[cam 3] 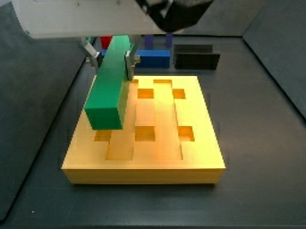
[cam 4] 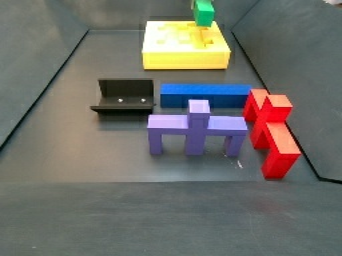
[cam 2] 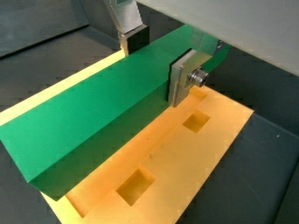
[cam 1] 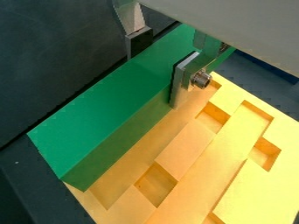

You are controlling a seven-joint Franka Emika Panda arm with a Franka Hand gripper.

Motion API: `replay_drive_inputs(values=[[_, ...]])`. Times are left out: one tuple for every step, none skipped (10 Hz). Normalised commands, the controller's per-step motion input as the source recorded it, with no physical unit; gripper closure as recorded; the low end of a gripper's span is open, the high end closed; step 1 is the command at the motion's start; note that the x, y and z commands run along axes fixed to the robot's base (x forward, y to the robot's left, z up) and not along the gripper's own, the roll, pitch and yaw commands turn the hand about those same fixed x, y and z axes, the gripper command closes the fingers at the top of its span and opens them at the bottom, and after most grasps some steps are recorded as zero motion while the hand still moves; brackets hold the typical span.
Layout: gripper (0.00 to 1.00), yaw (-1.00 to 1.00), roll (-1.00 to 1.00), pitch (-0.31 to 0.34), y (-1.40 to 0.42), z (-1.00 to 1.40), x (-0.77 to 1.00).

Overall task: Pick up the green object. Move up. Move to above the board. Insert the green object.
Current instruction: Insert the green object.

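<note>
My gripper (cam 1: 160, 61) is shut on the green object (cam 1: 100, 114), a long green bar held across its width between the two silver fingers (cam 1: 187, 77). The same grip shows in a wrist view (cam 2: 158, 59) on the bar (cam 2: 87, 122). The bar hangs lengthwise over one long side of the board (cam 1: 222, 166), the yellow-orange slab with square holes (cam 2: 205, 157). In a side view the bar (cam 3: 110, 85) is just above the board's left part (cam 3: 149, 156), with the gripper (cam 3: 107, 49) around its middle. From the far side view the bar (cam 4: 203, 12) shows end-on above the board (cam 4: 181, 55).
A blue bar (cam 4: 203, 96) and the dark fixture (cam 4: 123, 97) lie in front of the board; they also show behind it in a side view, the bar (cam 3: 153, 60) and the fixture (cam 3: 198, 59). A purple piece (cam 4: 198, 130) and red pieces (cam 4: 274, 135) stand nearby.
</note>
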Motion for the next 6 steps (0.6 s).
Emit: replay_drive_inputs(values=[[1.0, 0.03, 0.41, -0.083, -0.13, -0.43, 0.07], [1.0, 0.12, 0.33, -0.101, -0.25, -0.51, 0.14], [1.0, 0.14, 0.3, -0.09, -0.27, -0.57, 0.21], [1.0, 0.09, 0.16, -0.053, -0.15, -0.66, 0.28], [1.0, -0.03, 0.0, -0.016, 0.0, -0.68, 0.2], [1.0, 0.0, -0.08, -0.079, 0.1, -0.59, 0.0]])
